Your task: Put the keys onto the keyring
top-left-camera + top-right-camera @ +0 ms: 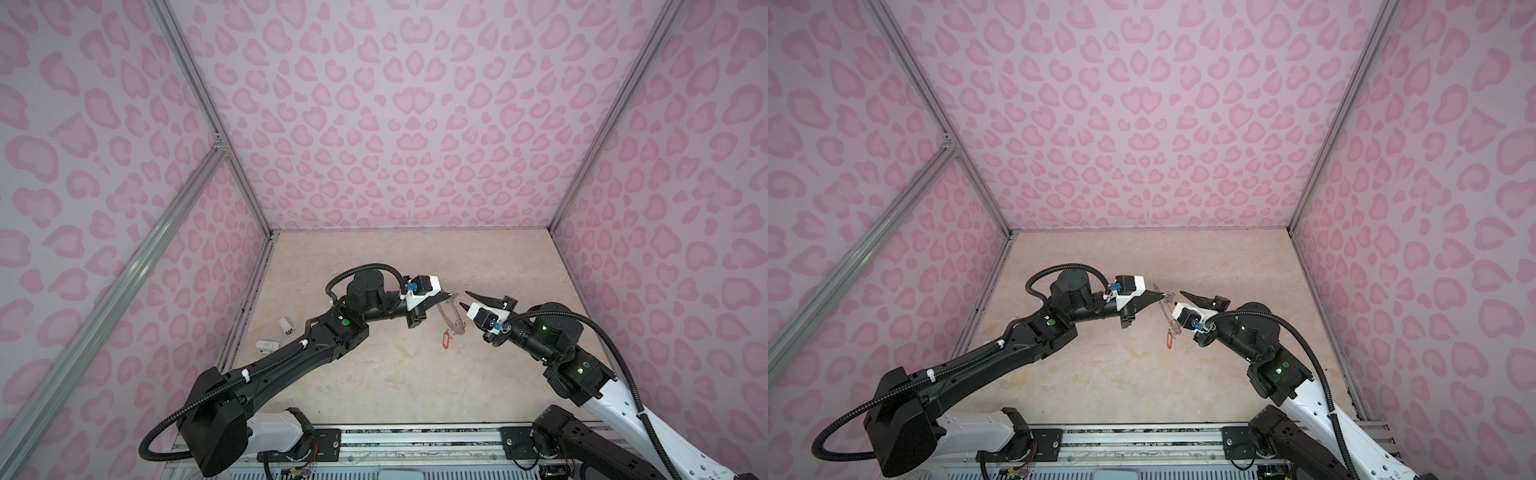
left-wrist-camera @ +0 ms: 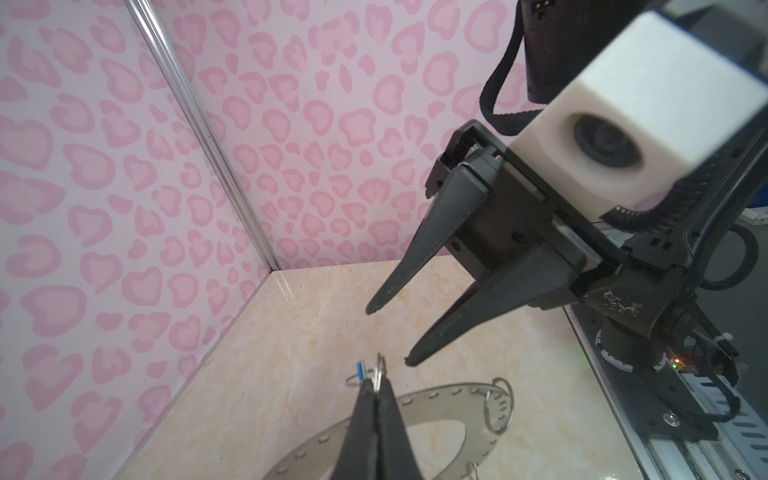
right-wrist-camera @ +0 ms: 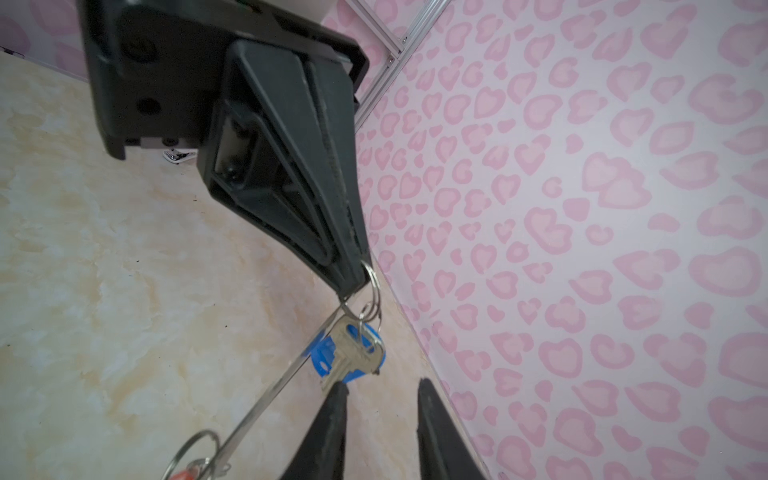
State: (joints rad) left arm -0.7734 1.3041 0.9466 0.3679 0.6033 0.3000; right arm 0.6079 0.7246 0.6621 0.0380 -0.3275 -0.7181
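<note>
Much open table surrounds left tool gripping keyring rim.

Left arm: black moulded links; white shell at the base end.
Right arm: same build; small dark holes are seen in its white shell.
Cabling: black corrugated conduit, fastened with white clips.
Wrist camera housing: white block, round dark lens.
Left gripper, right gripper: black tapered fingers.
Joint lights: green.
Wrist marking: white scuffs, possibly worn lettering.
</note>
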